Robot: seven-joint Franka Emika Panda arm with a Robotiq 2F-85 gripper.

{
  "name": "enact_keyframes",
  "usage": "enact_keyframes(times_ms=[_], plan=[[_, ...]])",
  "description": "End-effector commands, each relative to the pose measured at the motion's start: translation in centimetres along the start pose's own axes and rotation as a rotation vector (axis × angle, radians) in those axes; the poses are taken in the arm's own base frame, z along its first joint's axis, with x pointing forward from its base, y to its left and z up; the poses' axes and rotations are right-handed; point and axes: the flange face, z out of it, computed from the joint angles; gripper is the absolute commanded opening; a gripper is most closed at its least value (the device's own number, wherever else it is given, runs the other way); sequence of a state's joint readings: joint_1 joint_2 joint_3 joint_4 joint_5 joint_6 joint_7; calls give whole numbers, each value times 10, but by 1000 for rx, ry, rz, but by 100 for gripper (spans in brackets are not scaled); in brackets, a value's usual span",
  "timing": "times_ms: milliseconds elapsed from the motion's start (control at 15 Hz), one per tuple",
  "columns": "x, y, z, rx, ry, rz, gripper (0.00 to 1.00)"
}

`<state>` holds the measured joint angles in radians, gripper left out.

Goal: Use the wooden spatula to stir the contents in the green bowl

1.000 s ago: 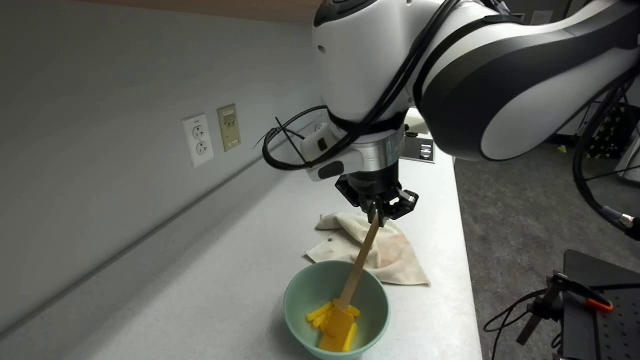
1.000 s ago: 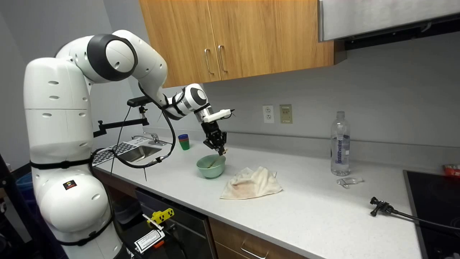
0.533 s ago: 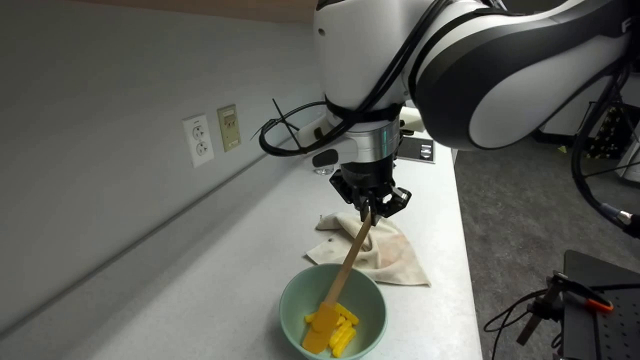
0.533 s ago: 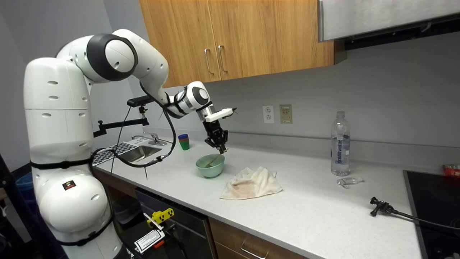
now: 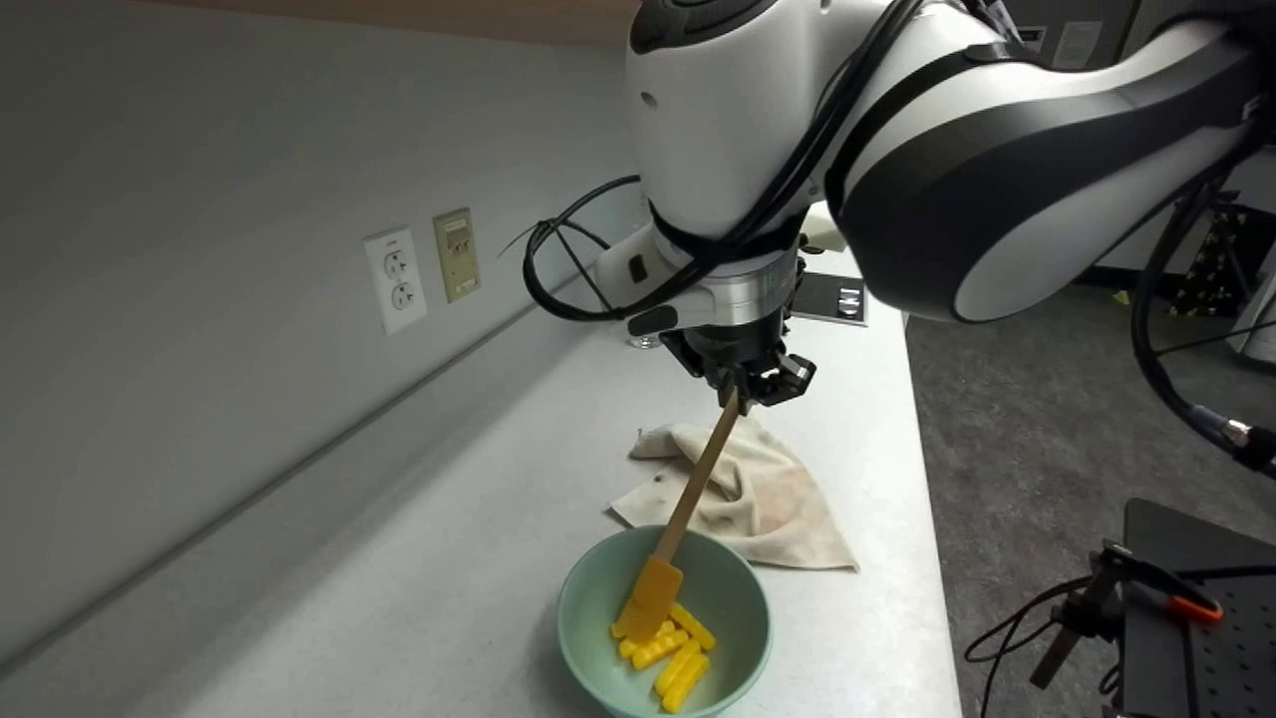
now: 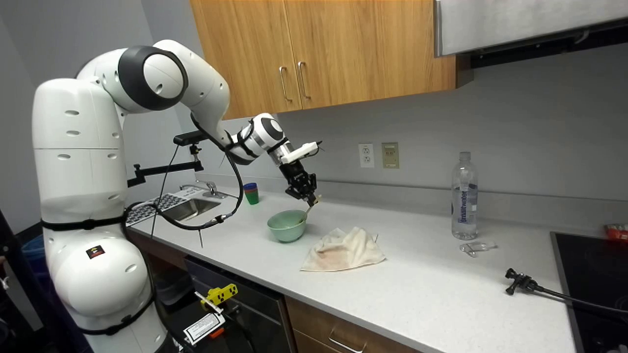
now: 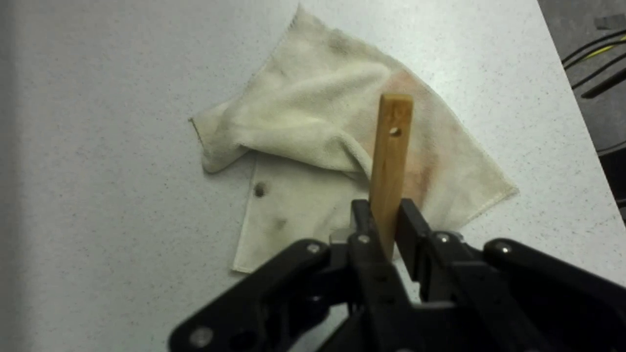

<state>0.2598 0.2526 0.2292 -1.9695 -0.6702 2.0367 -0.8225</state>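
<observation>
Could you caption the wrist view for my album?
Black fingers grip the wooden spatula handle, a rumpled, stained cloth on the counter beyond.

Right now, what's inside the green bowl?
In an exterior view, several yellow pieces lie inside the green bowl, along with the spatula's orange head. The head blocks the view right under it, so I can't tell whether more pieces hide there.

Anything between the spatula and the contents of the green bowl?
Nothing visible: the gripper holds the spatula, whose head is inside the green bowl, right at the yellow pieces. The cloth lies outside the bowl.
</observation>
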Motion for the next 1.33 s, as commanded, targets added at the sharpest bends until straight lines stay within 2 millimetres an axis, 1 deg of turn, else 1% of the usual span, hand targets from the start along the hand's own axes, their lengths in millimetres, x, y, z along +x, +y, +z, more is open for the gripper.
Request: enact_keyframes(times_ms=[0, 133, 467, 667, 800, 933, 1200, 1267], plan=[[-3, 2, -7, -34, -90, -10, 4], [-1, 0, -7, -20, -80, -30, 4], [7, -3, -9, 17, 9, -57, 4], [13, -3, -15, 46, 50, -40, 4], [15, -1, -18, 53, 86, -13, 4], [14, 1, -18, 37, 86, 43, 4], [13, 6, -17, -38, 51, 142, 4], [15, 6, -21, -53, 33, 148, 4]])
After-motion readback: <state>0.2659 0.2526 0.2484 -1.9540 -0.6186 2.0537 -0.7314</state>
